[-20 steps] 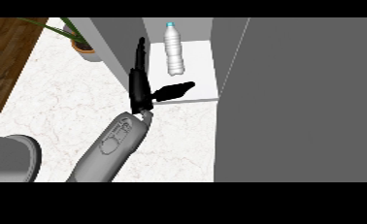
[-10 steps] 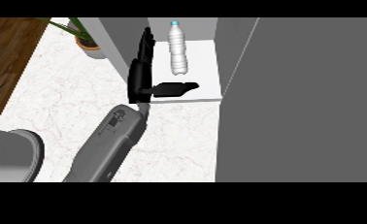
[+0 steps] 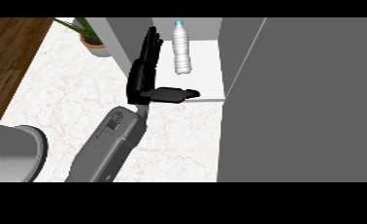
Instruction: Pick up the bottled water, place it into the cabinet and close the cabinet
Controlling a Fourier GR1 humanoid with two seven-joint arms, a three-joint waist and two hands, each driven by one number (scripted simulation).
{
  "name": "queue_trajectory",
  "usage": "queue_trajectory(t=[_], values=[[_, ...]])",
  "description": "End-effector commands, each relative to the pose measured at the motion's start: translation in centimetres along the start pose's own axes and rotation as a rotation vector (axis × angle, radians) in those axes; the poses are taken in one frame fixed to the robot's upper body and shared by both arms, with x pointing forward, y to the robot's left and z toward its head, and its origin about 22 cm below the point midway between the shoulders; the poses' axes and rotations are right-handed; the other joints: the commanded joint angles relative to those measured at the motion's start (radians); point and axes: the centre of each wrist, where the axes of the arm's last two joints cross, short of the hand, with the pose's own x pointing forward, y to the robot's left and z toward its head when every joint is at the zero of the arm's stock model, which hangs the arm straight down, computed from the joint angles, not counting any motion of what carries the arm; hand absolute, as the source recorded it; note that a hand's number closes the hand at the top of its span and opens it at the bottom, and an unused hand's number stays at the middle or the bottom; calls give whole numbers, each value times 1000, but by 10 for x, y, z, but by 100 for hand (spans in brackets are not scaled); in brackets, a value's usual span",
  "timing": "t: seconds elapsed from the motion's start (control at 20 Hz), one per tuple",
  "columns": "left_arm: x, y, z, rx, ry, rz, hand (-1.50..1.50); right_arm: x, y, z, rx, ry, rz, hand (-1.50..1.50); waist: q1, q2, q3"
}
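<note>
The bottle (image 3: pixel 182 48) stands inside the cabinet (image 3: pixel 208 58) at upper centre of the frame, on its white floor, cap toward the top edge. It looks upright and is clear with a blue cap.

One hand (image 3: pixel 145 70) shows, left of centre, on a grey forearm (image 3: pixel 109 143) that comes up from the lower edge; which of the robot's hands it is cannot be told from this view. Its fingers (image 3: pixel 151 43) are straight and spread only narrowly, pointing toward the top of the frame, lying just left of the bottle with a thin gap between them. The thumb (image 3: pixel 172 93) sticks out to the right across the front lip of the cabinet floor, below the bottle. The hand holds nothing.

A grey door panel (image 3: pixel 294 102) fills the right side of the frame, its edge running down from the cabinet opening.

A potted plant (image 3: pixel 90 36) sits at upper left on the marble counter (image 3: pixel 64 97). A grey round object (image 3: pixel 18 152) is cut off at lower left. Brown wood (image 3: pixel 18 48) borders the counter at far left.
</note>
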Motion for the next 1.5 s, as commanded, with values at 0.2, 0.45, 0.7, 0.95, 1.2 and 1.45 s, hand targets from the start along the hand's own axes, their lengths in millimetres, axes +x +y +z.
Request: queue_trajectory(t=[0.2, 0.45, 0.7, 0.95, 1.2, 1.45], values=[[27, 22, 33, 28, -51, 44, -150, 10, 6, 0, -18, -3, -8, -150, 22, -10, 1], [58, 35, 66, 32, -61, 93, -150, 10, 8, -3, -14, 11, -19, -150, 26, -10, 1], [78, 30, 106, 13, -75, 131, -150, 18, 16, 2, 17, 11, -7, -150, 19, -10, 1], [101, 9, 120, -44, -60, 190, -150, 9, 6, -9, 37, 5, 44, -150, 17, -8, 1], [118, 12, 162, -49, -75, 213, -150, 17, 1, 6, 215, 100, 109, 150, 22, -11, 1], [129, 43, 184, 13, -106, 163, -150, 23, 18, -1, 408, 161, 159, 150, 31, -10, 0]])
